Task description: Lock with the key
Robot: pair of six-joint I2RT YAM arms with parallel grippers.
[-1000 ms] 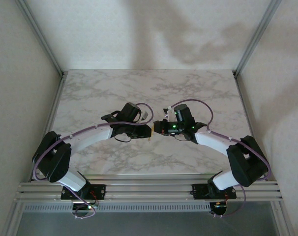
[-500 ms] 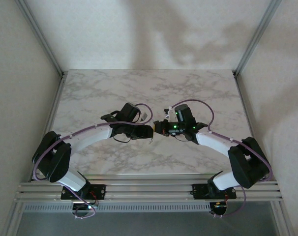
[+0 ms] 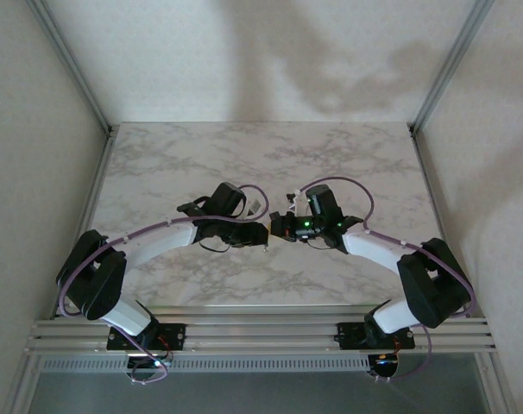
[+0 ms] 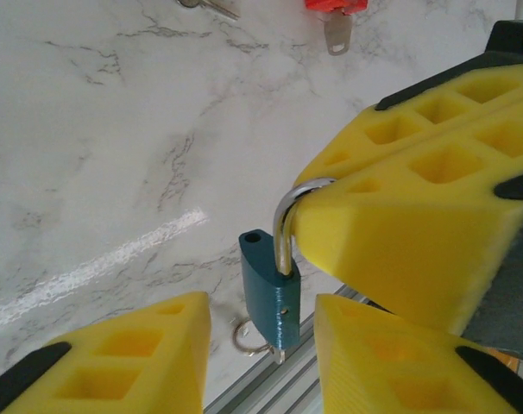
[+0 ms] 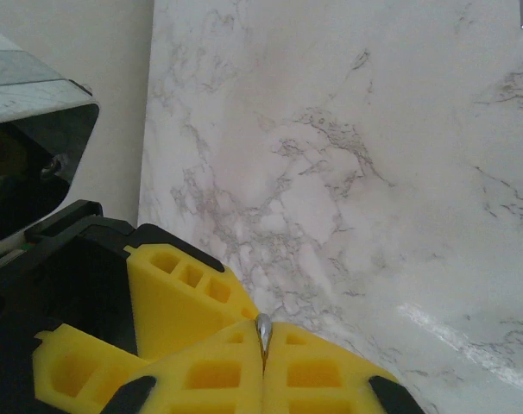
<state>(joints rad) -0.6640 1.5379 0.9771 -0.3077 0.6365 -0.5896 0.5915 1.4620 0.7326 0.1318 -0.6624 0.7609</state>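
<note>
The teal metal padlock (image 4: 268, 293) is being held hanging over the white marble table (image 4: 115, 129). Its silver shackle (image 4: 281, 228) is being pinched by the closed right gripper (image 5: 263, 332). The left gripper (image 4: 260, 345) is open, with one yellow finger on each side of the lock body.

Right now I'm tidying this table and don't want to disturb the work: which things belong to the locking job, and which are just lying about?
Part of the job: blue padlock, gripped by its shackle in the right end effector; the key ring hanging under it; the open left end effector around it.
Lying about: red padlock with a key in it; plain key.
</note>
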